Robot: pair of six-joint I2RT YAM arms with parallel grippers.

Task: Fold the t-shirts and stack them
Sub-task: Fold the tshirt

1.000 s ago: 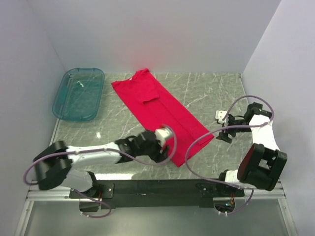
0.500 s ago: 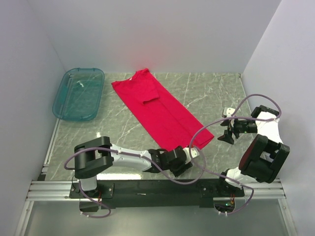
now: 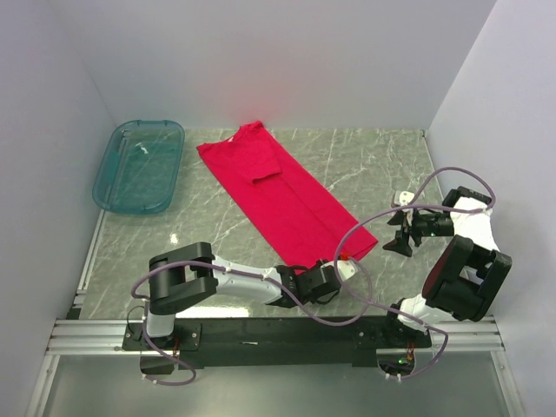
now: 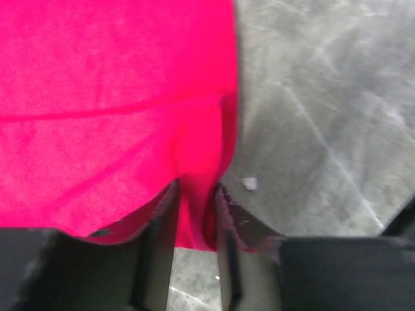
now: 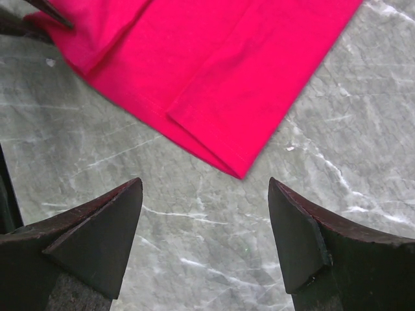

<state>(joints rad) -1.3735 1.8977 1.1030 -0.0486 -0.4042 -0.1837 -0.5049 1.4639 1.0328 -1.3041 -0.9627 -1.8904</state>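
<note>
The crimson t-shirt (image 3: 282, 195) lies folded lengthwise into a long strip, running diagonally from the back centre to the front right of the marble table. My left gripper (image 3: 337, 262) is at the strip's near end and is closing on its hem; in the left wrist view the red cloth (image 4: 117, 97) is between the two fingers (image 4: 162, 227). My right gripper (image 3: 402, 236) is open and empty, low over the table just right of the near right corner. In the right wrist view that corner (image 5: 241, 170) lies ahead of the spread fingers (image 5: 97, 240).
A translucent teal tub (image 3: 139, 165) stands at the back left. White walls close the table on three sides. Purple cables loop near both arms. The left gripper's fingertips show at the top left of the right wrist view (image 5: 39, 16).
My left arm has swung right along the front edge and is closing on the shirt's near hem. My right gripper has shifted slightly right and turned towards the shirt's corner.
</note>
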